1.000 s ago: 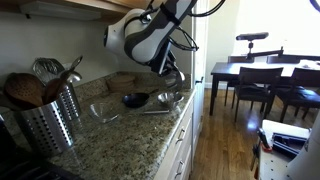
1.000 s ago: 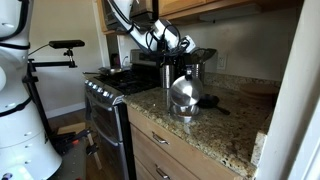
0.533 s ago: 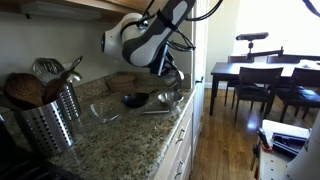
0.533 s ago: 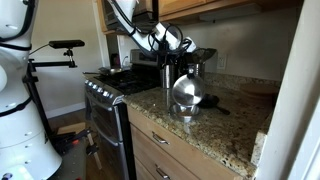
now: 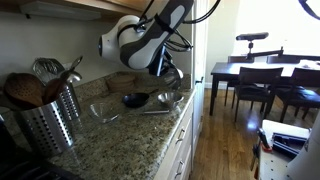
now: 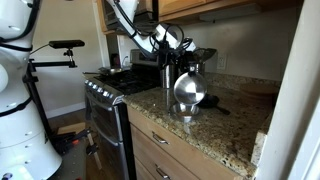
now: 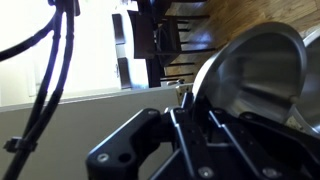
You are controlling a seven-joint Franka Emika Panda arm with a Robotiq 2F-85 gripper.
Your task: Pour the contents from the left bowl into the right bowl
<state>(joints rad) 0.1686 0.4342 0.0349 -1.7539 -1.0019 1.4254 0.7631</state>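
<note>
My gripper (image 7: 197, 105) is shut on the rim of the left bowl (image 7: 258, 68), the wide shiny steel one. It holds the bowl steeply tilted above the counter in both exterior views (image 5: 172, 80) (image 6: 187, 89). The gripper (image 5: 166, 70) (image 6: 179, 68) is at the bowl's upper rim. The right bowl, small and silvery (image 5: 170, 98), sits on the granite counter right under the tilted bowl, and its rim shows in an exterior view (image 6: 186, 111). The tan-brown contents do not show clearly in any view.
A small black frying pan (image 5: 134, 99) (image 6: 210, 100) and a clear glass bowl (image 5: 104, 111) sit beside the right bowl. A steel utensil holder (image 5: 52, 118) stands nearer. A stove (image 6: 108, 85), a dark appliance (image 6: 198, 57) and a dining table with chairs (image 5: 262, 76) surround the counter.
The arm has lifted slightly and the held steel bowl has risen a little and tilted steeper over the small silvery bowl.
</note>
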